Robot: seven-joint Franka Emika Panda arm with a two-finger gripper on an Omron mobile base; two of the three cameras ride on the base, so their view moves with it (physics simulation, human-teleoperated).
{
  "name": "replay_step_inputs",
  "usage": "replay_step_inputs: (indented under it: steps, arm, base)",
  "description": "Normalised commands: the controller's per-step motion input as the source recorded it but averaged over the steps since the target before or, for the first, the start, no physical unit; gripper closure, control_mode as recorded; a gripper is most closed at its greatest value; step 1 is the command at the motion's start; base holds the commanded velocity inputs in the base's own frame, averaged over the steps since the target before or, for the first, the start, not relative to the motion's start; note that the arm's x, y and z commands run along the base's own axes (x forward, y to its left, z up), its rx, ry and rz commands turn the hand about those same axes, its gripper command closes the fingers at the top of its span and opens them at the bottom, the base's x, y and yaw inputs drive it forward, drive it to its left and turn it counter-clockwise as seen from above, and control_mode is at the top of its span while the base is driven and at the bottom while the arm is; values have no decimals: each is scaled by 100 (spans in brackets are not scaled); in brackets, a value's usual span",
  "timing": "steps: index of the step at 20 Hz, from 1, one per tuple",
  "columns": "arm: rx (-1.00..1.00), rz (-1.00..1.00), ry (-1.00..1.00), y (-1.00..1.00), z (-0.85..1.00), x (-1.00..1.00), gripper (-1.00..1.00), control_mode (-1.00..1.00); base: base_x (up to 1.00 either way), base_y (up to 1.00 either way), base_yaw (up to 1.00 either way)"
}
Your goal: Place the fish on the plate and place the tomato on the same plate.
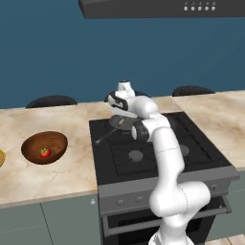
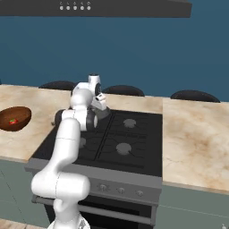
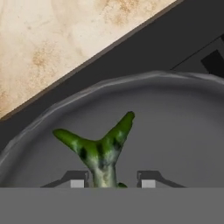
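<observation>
In the hand view the claw point(image 3: 113, 183) shows its two small tips low down, one on each side of the fish point(image 3: 101, 153); a thin gap shows between each tip and the fish's body, and the contact point lies below the edge of the view, so I cannot tell whether the claw is clenched on it or still released; the fish is mottled green, its forked tail pointing away from the claw; it lies inside the dark grey frying pan point(image 3: 183, 131), whose raised rim curves around it; beyond the rim comes the black stove top point(image 3: 175, 43), then the beige marble desk point(image 3: 52, 39).

In the left base view the white arm point(image 1: 165, 158) rises in front of the stove and bends down over the pan at the stove's back left burner, the pan's handle point(image 1: 103, 138) pointing toward the front left; on the desk left of the stove stands a brown wooden bowl point(image 1: 33, 143) with the tomato point(image 1: 44, 152) in it; at the far left edge a sliver of the yellow-rimmed plate point(image 1: 1, 158) shows, just beside the bowl and well apart from the pan; dark rounded chair backs point(image 1: 51, 101) stand behind the desk, before a blue wall.
</observation>
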Motion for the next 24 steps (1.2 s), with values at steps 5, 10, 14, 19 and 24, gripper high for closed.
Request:
replay_step_inputs:
  steps: [5, 10, 14, 19, 24]
  arm:
    - [0, -14, 0, 1, -42, -4, 100, -100]
    - [2, -28, -3, -17, -13, -59, 100, -100]
    - [4, -34, -11, -32, -8, -98, 100, -100]
    - [0, -30, -24, -9, -38, -100, 100, -100]
    - [0, -27, -41, 0, -6, -100, 100, -100]
  base:
    - [0, 0, 0]
    - [0, 0, 0]
    - [0, 0, 0]
    - [0, 0, 0]
    - [0, 0, 0]
